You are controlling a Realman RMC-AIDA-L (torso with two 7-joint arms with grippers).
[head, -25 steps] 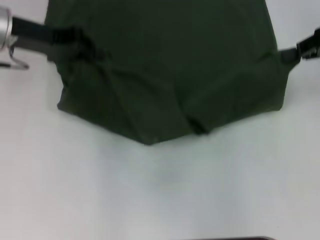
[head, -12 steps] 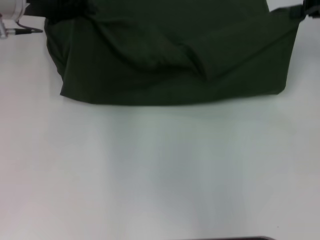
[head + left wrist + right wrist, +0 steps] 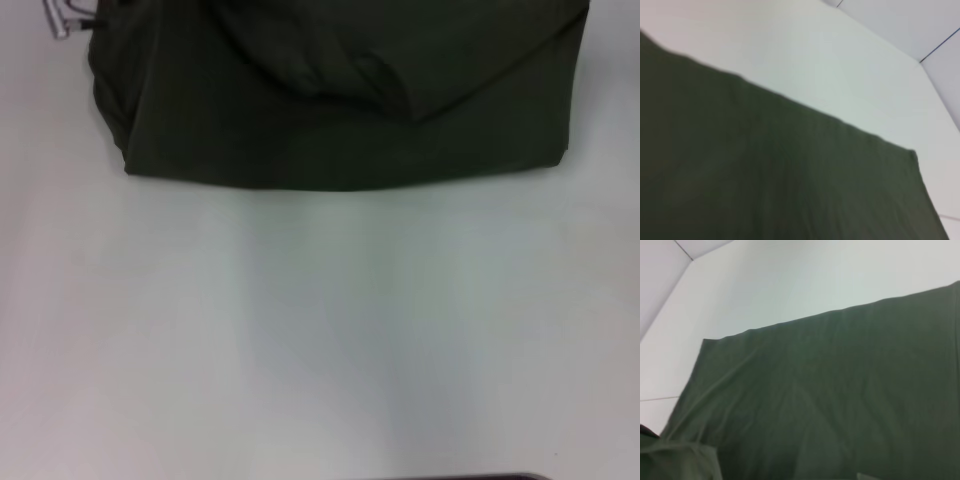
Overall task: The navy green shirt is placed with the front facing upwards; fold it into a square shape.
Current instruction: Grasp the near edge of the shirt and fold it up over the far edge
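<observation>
One shirt (image 3: 340, 110), dark olive green, lies at the far side of the white surface (image 3: 320, 340), folded over on itself with its near edge running straight across. A loose fold bunches near the middle (plain fabric only, no print showing). At the far left corner of the cloth a small piece of metal from the left tool (image 3: 62, 18) shows; whether it is clenched or released I cannot tell. The right tool is out of sight. Both wrist views show green cloth on the surface.
</observation>
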